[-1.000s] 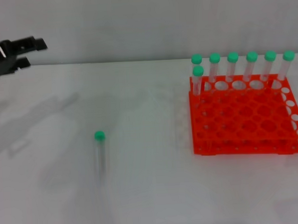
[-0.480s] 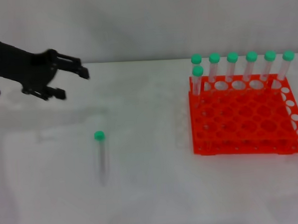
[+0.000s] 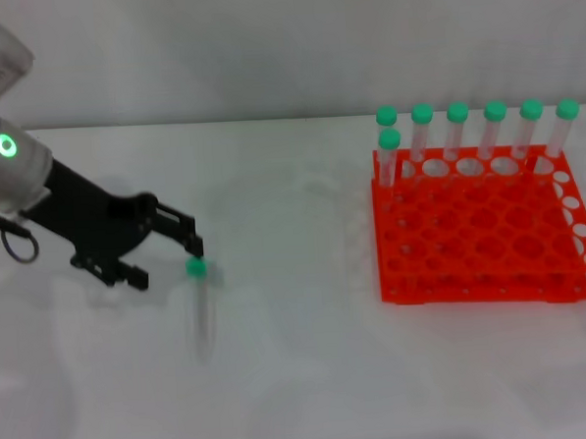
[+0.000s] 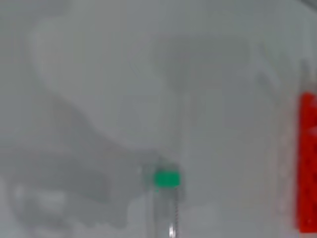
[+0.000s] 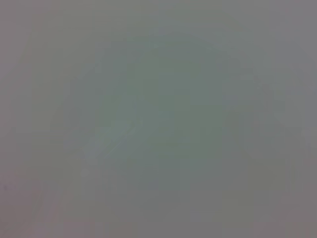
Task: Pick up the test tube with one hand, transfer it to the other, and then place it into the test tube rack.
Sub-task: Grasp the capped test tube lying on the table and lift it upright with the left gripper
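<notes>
The test tube (image 3: 200, 318) lies flat on the white table, left of centre, with its green cap (image 3: 195, 268) at the far end. It also shows in the left wrist view (image 4: 166, 213). My left gripper (image 3: 168, 263), black on the white arm with a green light ring, is low over the table just left of the cap. It is open, and one fingertip (image 3: 192, 246) is right by the cap. The orange-red test tube rack (image 3: 473, 269) stands at the right, and its edge shows in the left wrist view (image 4: 308, 163). My right gripper is out of view.
Several green-capped tubes (image 3: 458, 132) stand upright along the rack's back row, with one more (image 3: 389, 155) in the second row at its left end. A grey wall runs behind the table. The right wrist view shows only flat grey.
My left arm has swung down and to the right from the far left edge, bringing the open gripper beside the tube's cap. The tube and rack have not moved.
</notes>
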You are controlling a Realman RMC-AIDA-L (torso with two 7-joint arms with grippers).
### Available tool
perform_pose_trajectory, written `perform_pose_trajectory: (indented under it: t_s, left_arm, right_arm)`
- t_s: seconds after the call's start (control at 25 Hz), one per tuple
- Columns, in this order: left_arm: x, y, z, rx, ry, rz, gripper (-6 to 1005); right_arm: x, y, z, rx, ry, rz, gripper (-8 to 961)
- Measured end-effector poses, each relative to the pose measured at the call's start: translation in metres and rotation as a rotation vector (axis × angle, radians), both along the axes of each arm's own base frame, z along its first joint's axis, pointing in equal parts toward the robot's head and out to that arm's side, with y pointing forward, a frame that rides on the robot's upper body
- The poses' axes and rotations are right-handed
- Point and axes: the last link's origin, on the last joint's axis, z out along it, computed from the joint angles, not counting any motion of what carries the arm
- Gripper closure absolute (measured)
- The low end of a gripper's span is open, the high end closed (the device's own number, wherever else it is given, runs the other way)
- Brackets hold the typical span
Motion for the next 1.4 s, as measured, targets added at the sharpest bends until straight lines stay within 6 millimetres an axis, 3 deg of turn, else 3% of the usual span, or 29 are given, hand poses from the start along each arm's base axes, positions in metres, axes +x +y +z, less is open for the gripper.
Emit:
perform_pose_trajectory:
  t_s: [0.48, 0.92, 1.04, 1.4]
  left_arm:
    - [-0.017, -0.01, -0.033, -0.031, 0.08, 0.015, 181]
    - [-0.006, -0.01, -0.067, -0.07, 0.118, -0.049, 191]
    - [-0.001, -0.015, -0.079, -0.097, 0.121, -0.063, 242]
    - [0.0, -0.016, -0.083, -0.112, 0.135, -0.071, 314]
  right_arm:
    - [-0.001, 0.002, -0.005, -0.015, 0.007, -0.004, 83]
    - [0.0, 0.0, -0.007, -0.023, 0.006, -0.009, 84]
    - [0.001, -0.001, -0.007, -0.023, 0.008, -0.011, 84]
    - [0.001, -0.001, -0.007, -0.019, 0.01, -0.01, 84]
